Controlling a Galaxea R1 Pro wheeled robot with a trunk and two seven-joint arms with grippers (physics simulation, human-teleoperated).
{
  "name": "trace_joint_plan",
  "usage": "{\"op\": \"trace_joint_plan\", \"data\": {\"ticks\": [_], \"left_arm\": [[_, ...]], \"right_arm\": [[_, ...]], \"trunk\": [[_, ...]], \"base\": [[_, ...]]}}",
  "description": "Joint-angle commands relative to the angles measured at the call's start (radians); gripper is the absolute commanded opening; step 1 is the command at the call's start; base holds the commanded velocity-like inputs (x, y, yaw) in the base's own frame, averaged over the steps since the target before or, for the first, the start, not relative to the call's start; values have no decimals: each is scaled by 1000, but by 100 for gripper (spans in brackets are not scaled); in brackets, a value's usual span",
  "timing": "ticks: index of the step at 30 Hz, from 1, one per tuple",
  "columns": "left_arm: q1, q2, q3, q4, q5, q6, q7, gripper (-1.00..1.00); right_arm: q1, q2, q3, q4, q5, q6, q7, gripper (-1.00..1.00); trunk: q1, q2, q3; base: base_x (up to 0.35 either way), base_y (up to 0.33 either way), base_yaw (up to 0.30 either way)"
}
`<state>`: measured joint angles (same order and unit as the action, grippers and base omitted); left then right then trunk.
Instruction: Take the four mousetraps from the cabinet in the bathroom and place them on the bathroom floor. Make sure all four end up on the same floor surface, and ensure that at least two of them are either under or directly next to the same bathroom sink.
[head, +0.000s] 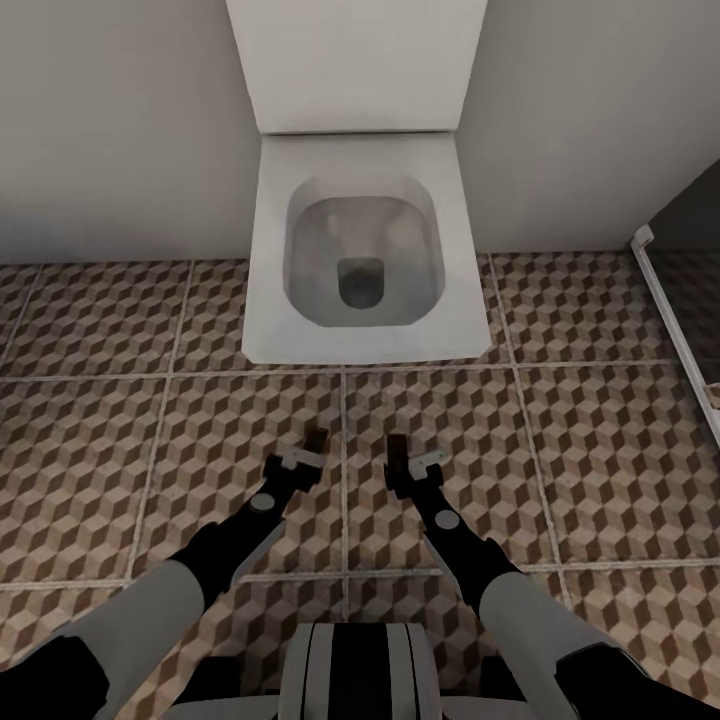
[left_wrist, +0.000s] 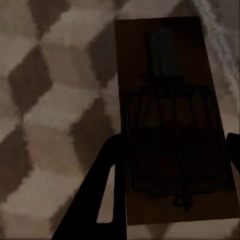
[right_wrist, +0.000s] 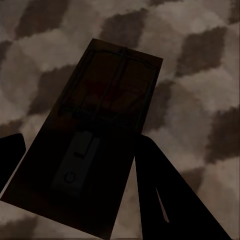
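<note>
Over the cube-patterned bathroom floor (head: 150, 420) my two arms reach forward side by side. My left gripper (head: 312, 452) is shut on a mousetrap (head: 316, 440), a dark brown board with dark wire spring parts (left_wrist: 167, 120) held between the dark fingers (left_wrist: 107, 200). My right gripper (head: 398, 462) is shut on a second mousetrap (head: 396, 447). Up close that board (right_wrist: 95, 145) shows a red mark under the wire, with one finger (right_wrist: 170, 195) beside it. Both traps hang a little above the tiles, just short of the toilet.
A white square toilet (head: 360, 250) with its lid up stands against the pale wall straight ahead. At the right a white raised rim (head: 680, 330) borders a dark grey tiled patch (head: 700, 290). Patterned floor stretches left and right of the arms.
</note>
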<state>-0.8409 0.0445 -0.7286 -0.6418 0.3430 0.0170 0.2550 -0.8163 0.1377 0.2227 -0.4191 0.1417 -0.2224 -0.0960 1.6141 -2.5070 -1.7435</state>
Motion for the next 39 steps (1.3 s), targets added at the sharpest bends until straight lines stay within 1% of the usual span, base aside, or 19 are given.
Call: {"op": "trace_joint_plan", "data": {"ticks": [1, 4, 8, 15, 25, 39], "left_arm": [[-1, 2, -9, 9, 7, 1, 10, -100], [0, 2, -10, 41, 7, -2, 8, -100], [0, 2, -11, 55, 7, -3, 7, -100], [0, 2, -11, 57, 7, -2, 7, -100], [0, 2, -11, 57, 7, -2, 8, -100], [0, 2, -11, 56, 8, 3, 10, -100]], "right_arm": [[-1, 0, 5, 2, 9, -1, -13, -100], [-1, 0, 6, 3, 9, -1, -12, -100], [-1, 0, 6, 3, 9, -2, -13, -100], [-1, 0, 6, 3, 9, -1, -12, -100], [0, 0, 5, 3, 9, -1, -13, -100], [-1, 0, 6, 3, 9, -1, -13, -100]], "trunk": [[0, 0, 0], [0, 0, 0], [0, 0, 0], [0, 0, 0], [0, 0, 0], [0, 0, 0]], "base": [[0, 0, 0], [0, 0, 0], [0, 0, 0], [34, 0, 0], [246, 0, 0], [15, 0, 0]]}}
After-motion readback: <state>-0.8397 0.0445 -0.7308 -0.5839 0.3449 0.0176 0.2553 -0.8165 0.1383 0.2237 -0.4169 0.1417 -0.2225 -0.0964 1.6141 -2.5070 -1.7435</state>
